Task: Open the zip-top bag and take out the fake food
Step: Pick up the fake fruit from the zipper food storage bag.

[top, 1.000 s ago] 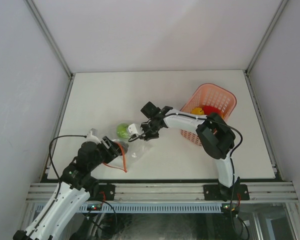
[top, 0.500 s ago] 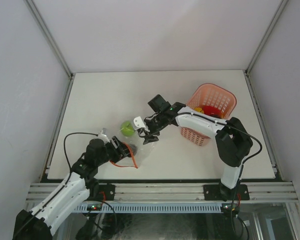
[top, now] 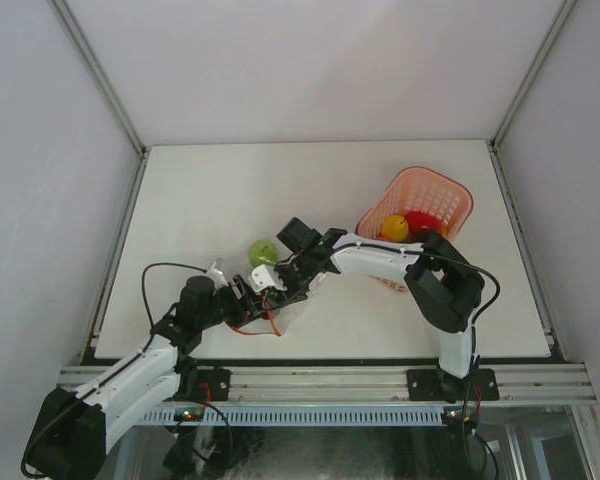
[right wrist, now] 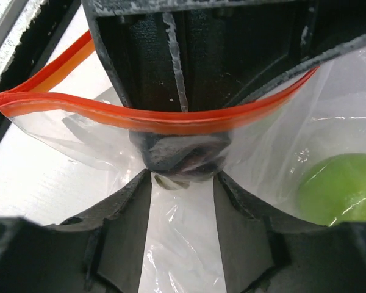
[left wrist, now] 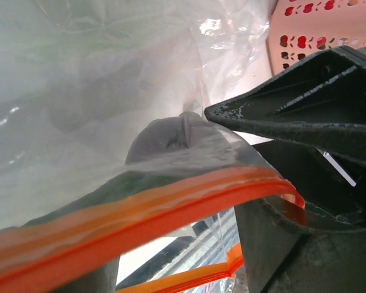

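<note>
The zip-top bag (right wrist: 268, 146) lies near the front edge of the white table (top: 210, 190), between the two arms, and its orange-red zip strip (left wrist: 140, 213) is parted into a mouth. The left gripper (top: 245, 297) is open at one lip of that strip. The right gripper (right wrist: 182, 177) is at the bag's mouth. Its fingers stand a little apart with a blackish piece of fake food (right wrist: 177, 155) at their tips, and it cannot be told whether they pinch it. A light green fruit (top: 263, 250) sits just beyond the grippers. The right wrist view shows it through the crinkled plastic, and it is unclear whether it is inside the bag or behind it. To the right, well apart from the bag, a pink basket (top: 448, 186) stands on the table with a yellow piece (top: 395, 227) and a red piece (top: 425, 222) inside. Pale blank walls enclose the table on three sides. An aluminium rail (top: 320, 378) runs along the near edge by the arm bases.
</note>
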